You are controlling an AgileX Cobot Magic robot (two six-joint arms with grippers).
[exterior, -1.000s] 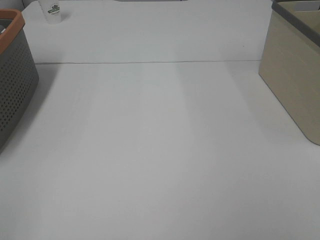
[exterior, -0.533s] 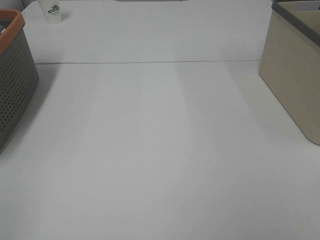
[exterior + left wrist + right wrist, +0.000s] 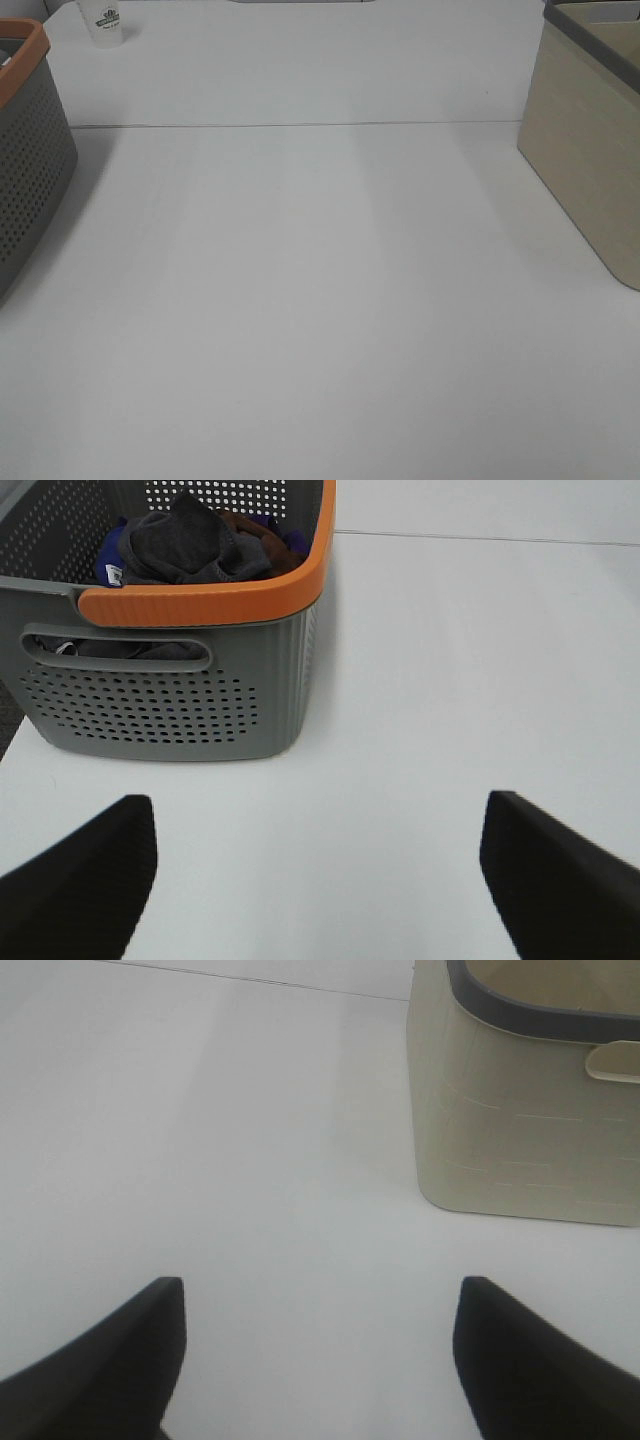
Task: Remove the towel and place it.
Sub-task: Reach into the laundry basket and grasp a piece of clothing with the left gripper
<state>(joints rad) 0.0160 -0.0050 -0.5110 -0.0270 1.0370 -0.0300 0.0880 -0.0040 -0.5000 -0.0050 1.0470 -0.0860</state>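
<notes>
The towel is a dark charcoal cloth, bunched on top of other cloths inside the grey perforated basket with an orange rim. The basket also shows at the left edge of the exterior high view; the towel is hidden there. My left gripper is open and empty above the white table, short of the basket's near wall. My right gripper is open and empty above the table, short of a beige bin. Neither gripper shows in the exterior high view.
The beige bin with a dark grey rim stands at the right of the exterior high view. A white paper cup stands at the back left. A seam crosses the white table. Brown and blue cloths lie beside the towel.
</notes>
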